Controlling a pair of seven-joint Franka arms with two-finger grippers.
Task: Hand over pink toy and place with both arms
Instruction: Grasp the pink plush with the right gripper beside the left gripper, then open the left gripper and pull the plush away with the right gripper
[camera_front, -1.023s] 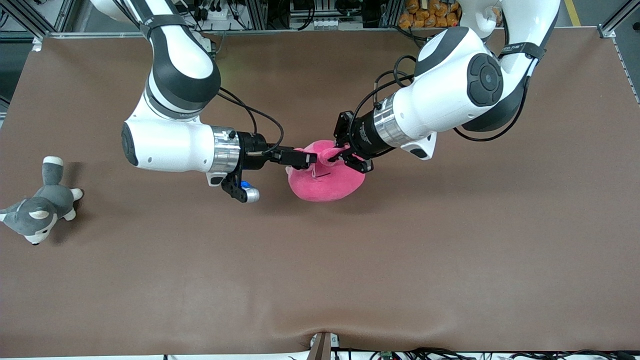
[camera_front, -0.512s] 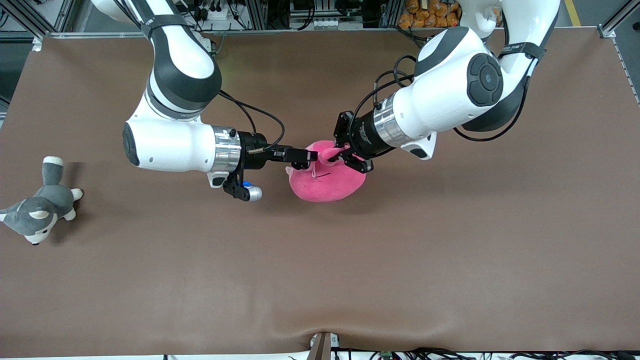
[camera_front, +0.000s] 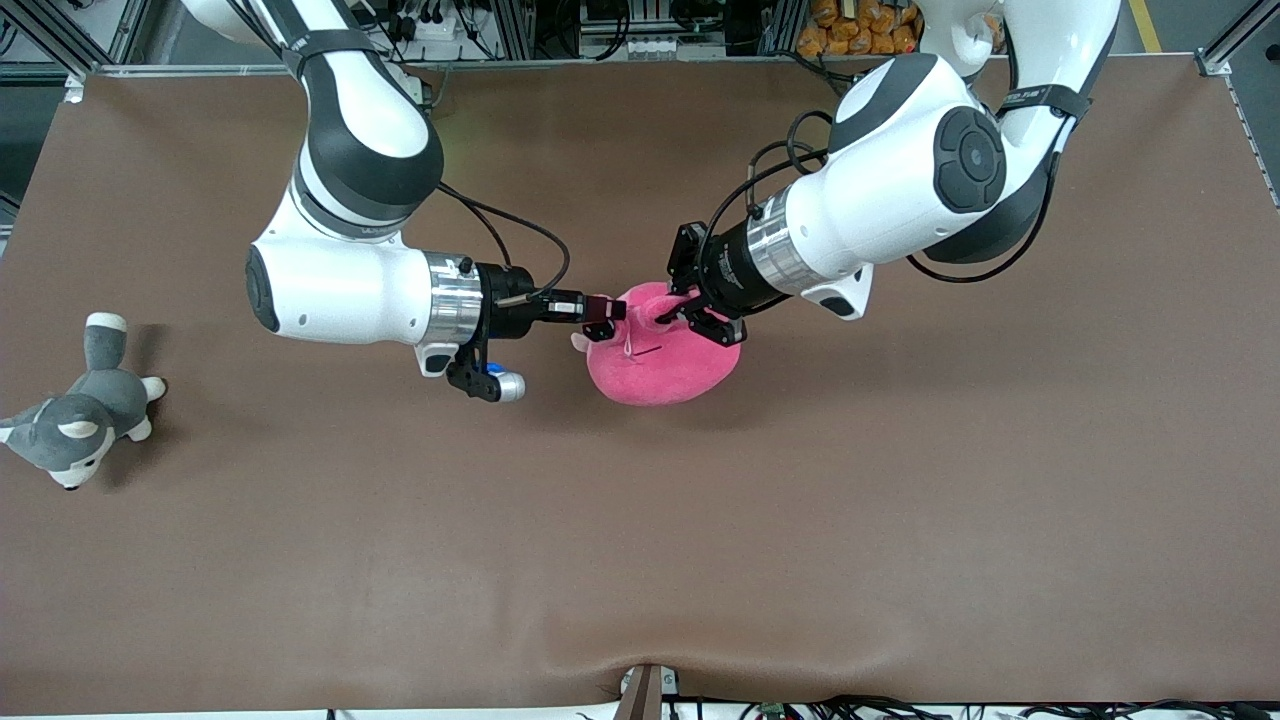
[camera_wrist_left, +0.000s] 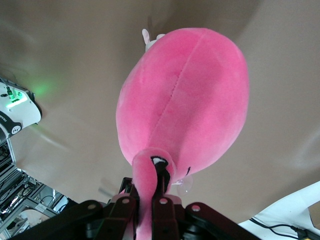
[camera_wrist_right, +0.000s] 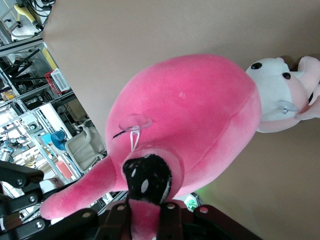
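The pink toy (camera_front: 662, 362) is a round hot-pink plush that hangs between both grippers over the middle of the table. My left gripper (camera_front: 688, 312) is shut on a thin flap at the toy's top, on the side toward the left arm's end. In the left wrist view that flap runs between the fingers of the left gripper (camera_wrist_left: 149, 205), and the pink toy (camera_wrist_left: 190, 100) bulges out past them. My right gripper (camera_front: 606, 311) is shut on the toy's other side. In the right wrist view a pink fold with a dark eye patch sits between the fingers of the right gripper (camera_wrist_right: 148, 212), below the pink toy (camera_wrist_right: 200, 110).
A small pale pink-and-white puppy plush (camera_wrist_right: 275, 95) peeks out from under the pink toy, toward the right arm's end (camera_front: 578, 343). A grey-and-white husky plush (camera_front: 75, 420) lies at the right arm's end of the brown table (camera_front: 900, 520).
The right gripper's fingers have gone from open to shut on the pink toy's side. The toy has shifted slightly toward the left arm's end. The left gripper has kept its grip.
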